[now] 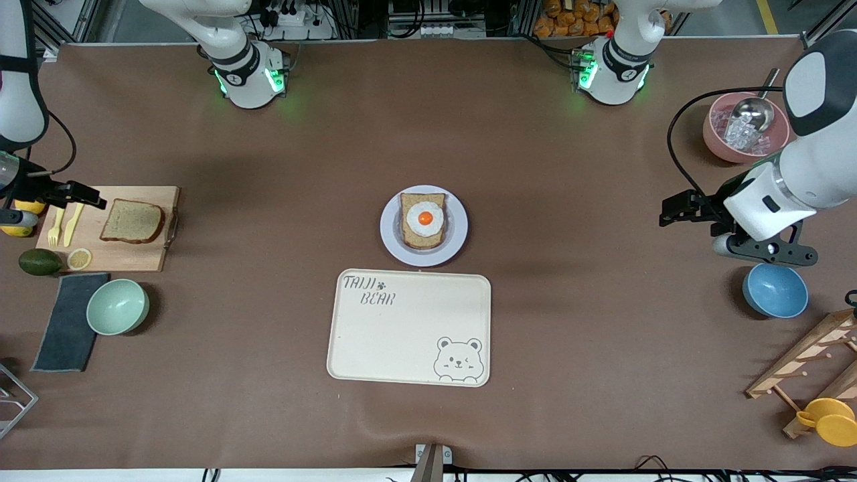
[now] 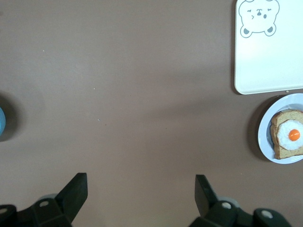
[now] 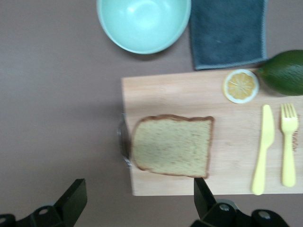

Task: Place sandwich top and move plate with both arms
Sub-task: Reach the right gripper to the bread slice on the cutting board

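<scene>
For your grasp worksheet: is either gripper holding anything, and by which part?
Nothing is held. The left gripper and right gripper are both open; the plain bread slice lies untouched.

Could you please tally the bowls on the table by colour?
Mint green bowl: 1
Blue bowl: 1
Pink bowl: 1
Total: 3

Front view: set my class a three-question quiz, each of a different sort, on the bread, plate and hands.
1. True or false: the sandwich top lies on the plate.
2. What tops the bread slice on the plate?
3. Which hand is over the cutting board? A left hand B right hand

Key: 1 false, it lies on the cutting board; 2 a fried egg; 3 B, and both hands are open.
</scene>
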`<state>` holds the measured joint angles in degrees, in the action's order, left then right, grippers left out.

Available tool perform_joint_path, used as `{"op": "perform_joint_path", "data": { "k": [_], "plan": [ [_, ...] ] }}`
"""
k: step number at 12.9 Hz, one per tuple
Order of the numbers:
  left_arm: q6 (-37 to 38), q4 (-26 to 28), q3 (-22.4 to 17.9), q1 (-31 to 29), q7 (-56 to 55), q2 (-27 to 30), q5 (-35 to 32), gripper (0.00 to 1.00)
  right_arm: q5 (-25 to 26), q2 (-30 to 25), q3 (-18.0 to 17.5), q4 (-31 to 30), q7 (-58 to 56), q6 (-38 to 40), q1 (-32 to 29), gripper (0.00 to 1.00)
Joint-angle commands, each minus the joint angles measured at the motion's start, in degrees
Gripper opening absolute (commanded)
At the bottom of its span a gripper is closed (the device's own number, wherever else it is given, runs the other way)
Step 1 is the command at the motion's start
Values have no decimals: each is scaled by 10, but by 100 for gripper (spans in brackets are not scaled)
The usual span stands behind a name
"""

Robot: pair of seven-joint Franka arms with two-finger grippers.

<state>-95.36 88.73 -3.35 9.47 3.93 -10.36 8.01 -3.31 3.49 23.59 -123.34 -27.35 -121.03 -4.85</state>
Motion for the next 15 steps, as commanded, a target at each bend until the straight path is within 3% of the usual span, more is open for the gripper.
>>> {"op": "perform_joint_path", "data": {
  "k": [1,4,9,15],
  "plan": [
    [1,0,-2,-1,13,8,11,100,-5,25,38,-22,-71,-45,0,100],
    [1,0,-2,-2,13,8,11,100,-17,50,39,-30,-103,-72,-20,100],
    [0,-1,-2,-1,13,8,10,100,-134,119,39,-27,-235,-119,-39,98],
    [0,-1,-1,0,13,11,6,100,-222,181,38,-23,-308,-148,-53,90]
  ]
}}
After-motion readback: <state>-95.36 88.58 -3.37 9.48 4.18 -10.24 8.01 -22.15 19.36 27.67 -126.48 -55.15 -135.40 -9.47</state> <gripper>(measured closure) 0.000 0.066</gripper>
